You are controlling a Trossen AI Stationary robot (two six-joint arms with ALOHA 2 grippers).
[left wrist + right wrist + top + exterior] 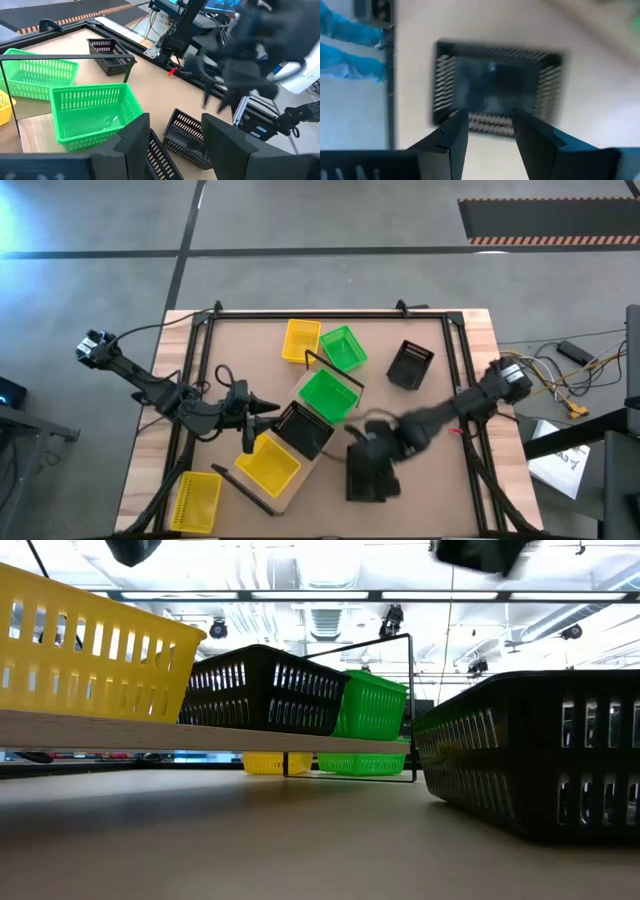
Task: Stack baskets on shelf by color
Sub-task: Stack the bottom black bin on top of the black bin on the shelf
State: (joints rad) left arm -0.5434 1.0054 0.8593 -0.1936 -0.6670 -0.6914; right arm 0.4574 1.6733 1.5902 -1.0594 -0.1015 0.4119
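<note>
Left gripper (pixel 268 408): fingers parted, empty, beside shelf (pixel 288 492) | Shelf: tilted mid-table, carrying yellow basket (pixel 268 463), black basket (pixel 304 428), green basket (pixel 328 394) | Right gripper (pixel 362 442): fingers apart, empty, above a black basket on the table (pixel 367 477)

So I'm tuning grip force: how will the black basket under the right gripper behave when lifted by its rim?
The black basket looks like thin slotted plastic, so probably light. Its rim may flex when pinched. Held by one wall by the right gripper, it would likely tilt.
</note>
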